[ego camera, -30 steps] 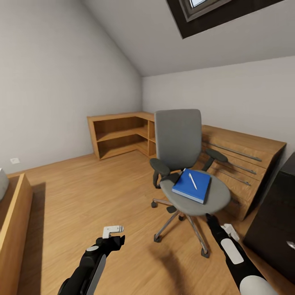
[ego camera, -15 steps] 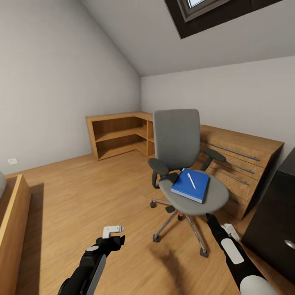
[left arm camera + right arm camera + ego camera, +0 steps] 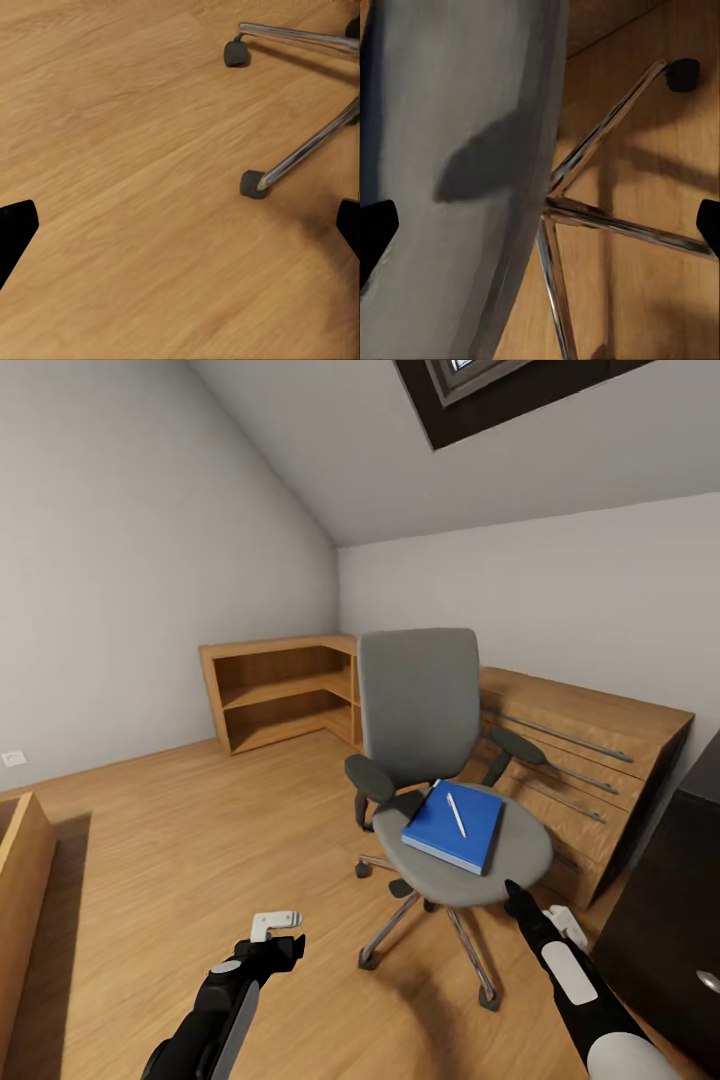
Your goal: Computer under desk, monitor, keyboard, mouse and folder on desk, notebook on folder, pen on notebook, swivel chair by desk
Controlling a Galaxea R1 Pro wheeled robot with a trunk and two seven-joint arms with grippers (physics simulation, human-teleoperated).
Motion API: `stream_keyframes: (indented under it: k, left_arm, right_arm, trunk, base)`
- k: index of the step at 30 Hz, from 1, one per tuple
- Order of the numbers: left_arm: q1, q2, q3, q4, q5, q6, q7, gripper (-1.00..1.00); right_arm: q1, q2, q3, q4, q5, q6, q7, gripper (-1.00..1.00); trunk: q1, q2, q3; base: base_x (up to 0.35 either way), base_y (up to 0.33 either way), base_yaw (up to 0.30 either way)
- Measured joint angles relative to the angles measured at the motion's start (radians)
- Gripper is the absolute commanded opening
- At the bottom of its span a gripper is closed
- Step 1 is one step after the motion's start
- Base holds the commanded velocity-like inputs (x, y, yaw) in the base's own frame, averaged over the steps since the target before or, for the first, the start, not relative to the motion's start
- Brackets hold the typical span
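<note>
The grey swivel chair (image 3: 430,760), carrying the blue folder (image 3: 453,826), is sitting nearer mid-frame now; both hands (image 3: 277,927) (image 3: 530,912) are hanging open, empty.

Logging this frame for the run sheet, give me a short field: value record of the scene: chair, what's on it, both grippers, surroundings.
swivel chair: grey, upright on the wooden floor, in front of the robot
on seat: blue folder, lying flat
on folder: white pen
left gripper: open, empty, over floor beside the chair base
right gripper: open, empty, at the seat's front edge, not touching the folder
behind chair: wooden drawer unit; corner shelf to its left
task stage: folder not yet picked up
</note>
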Motion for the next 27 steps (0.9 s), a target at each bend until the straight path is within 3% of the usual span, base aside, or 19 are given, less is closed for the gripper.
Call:
stream_keyframes:
  k: [11, 27]
  left_arm:
    - [0.000, 0.000, 0.000, 0.011, 0.000, -0.001, 0.000, 1.00]
    - [0.000, 0.000, -0.001, 0.010, -0.001, -0.001, 0.000, 1.00]
  right_arm:
    - [0.000, -0.002, -0.002, -0.004, 0.001, -0.011, 0.002, 1.00]
    - [-0.001, -0.001, -0.003, -0.011, 0.003, -0.012, 0.001, 1.00]
  trunk:
    - [0.000, 0.000, 0.000]
    - [0.000, 0.000, -0.004]
  base:
    - [0.225, -0.172, 0.000]
    - [0.013, -0.003, 0.055]
